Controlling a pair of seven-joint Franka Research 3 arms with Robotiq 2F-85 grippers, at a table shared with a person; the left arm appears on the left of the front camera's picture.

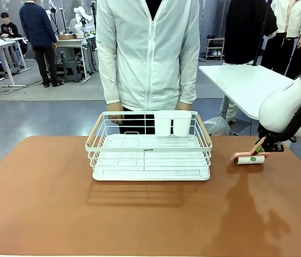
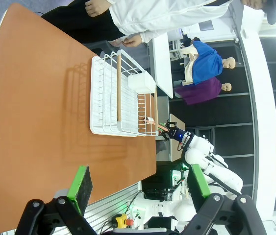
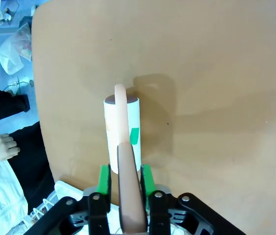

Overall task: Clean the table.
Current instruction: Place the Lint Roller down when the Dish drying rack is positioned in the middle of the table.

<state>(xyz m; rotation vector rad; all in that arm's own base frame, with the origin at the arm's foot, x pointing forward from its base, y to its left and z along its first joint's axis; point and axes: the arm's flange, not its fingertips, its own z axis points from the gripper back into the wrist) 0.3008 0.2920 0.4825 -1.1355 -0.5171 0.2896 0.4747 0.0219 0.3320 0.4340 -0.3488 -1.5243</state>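
The right gripper [image 3: 125, 178] has its green pads pressed against the pink handle of a lint roller [image 1: 249, 158], pinching it at the handle's near end, while the white roll rests on the table [image 1: 43, 214] near the right edge, to the right of the white wire rack [image 1: 149, 155]. The left gripper [image 2: 140, 188] hangs above the table's near left side with its fingers spread wide and nothing between them. A person stands at the far side, just behind the rack.

The table is a broad, stiff, flat top, smooth and matte; it looks far too heavy to shift and needs no holding. The thing to hold is the roller, which looks light, with a hard, thin, curved handle that could twist between the pads if the roll drags on its sticky paper. A grip low on the handle, near the roll, would likely steady it better.
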